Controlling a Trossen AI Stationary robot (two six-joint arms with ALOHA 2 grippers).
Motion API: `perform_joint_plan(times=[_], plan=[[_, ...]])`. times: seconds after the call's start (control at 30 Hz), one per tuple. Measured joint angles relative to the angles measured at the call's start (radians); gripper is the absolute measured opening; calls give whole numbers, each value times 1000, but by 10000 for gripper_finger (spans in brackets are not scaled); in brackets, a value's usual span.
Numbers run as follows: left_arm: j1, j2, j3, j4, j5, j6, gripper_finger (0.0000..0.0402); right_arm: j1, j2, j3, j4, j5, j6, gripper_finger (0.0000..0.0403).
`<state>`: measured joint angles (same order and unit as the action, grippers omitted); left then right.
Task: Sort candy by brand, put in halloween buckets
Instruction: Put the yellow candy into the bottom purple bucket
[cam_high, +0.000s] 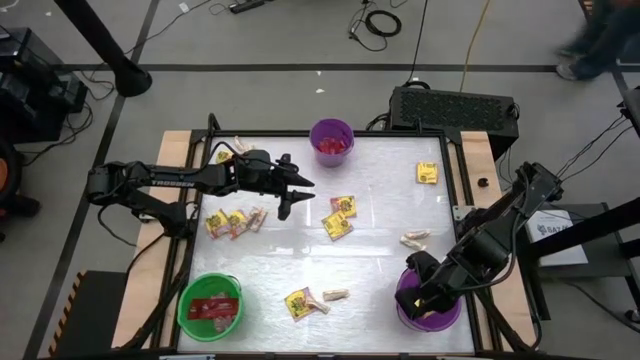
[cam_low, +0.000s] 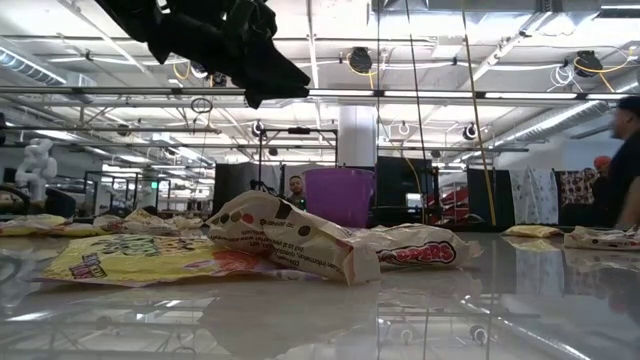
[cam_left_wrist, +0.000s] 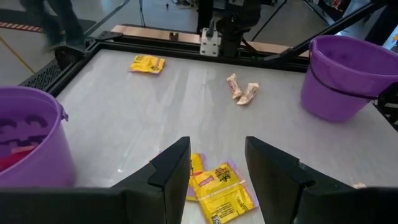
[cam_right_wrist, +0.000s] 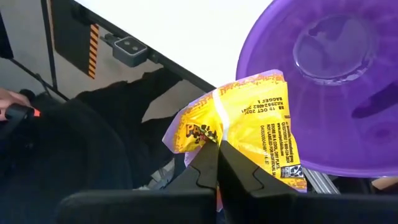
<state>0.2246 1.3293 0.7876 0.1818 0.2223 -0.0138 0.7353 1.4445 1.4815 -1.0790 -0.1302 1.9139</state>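
Right now the right gripper (cam_right_wrist: 217, 163), jaws pinched on a yellow packet (cam_right_wrist: 258, 127), hangs over the near purple bucket (cam_high: 428, 300); releasing comes next. Meanwhile the left gripper (cam_left_wrist: 216, 169), fingers spread, hovers above yellow packets (cam_left_wrist: 222, 191) mid-table.

We see a grey floor (cam_high: 300, 35) w/ dark tape lines round the white tabletop (cam_high: 380, 240); black cables (cam_high: 378, 20) lie top centre of the high view, and a black box (cam_high: 455, 105) sits upper right. In the low view, ceiling pipes and light strips (cam_low: 430, 75) fill the top; a white pillar (cam_low: 355, 135) stands mid-frame. A person (cam_low: 625, 165) shows at right edge.
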Motion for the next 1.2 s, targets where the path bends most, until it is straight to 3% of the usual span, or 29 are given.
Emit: perform_joint_plan(times=[0.43,0.7,1.2], plan=[[0,0,0,31,-60,1,161,0,0,0,4,-5,-77,0],[0,0,0,55,-253,1,161,0,0,0,-62,-5,-212,0],[0,66,0,105,-261,-7,161,0,0,0,-152,-4,-292,0]])
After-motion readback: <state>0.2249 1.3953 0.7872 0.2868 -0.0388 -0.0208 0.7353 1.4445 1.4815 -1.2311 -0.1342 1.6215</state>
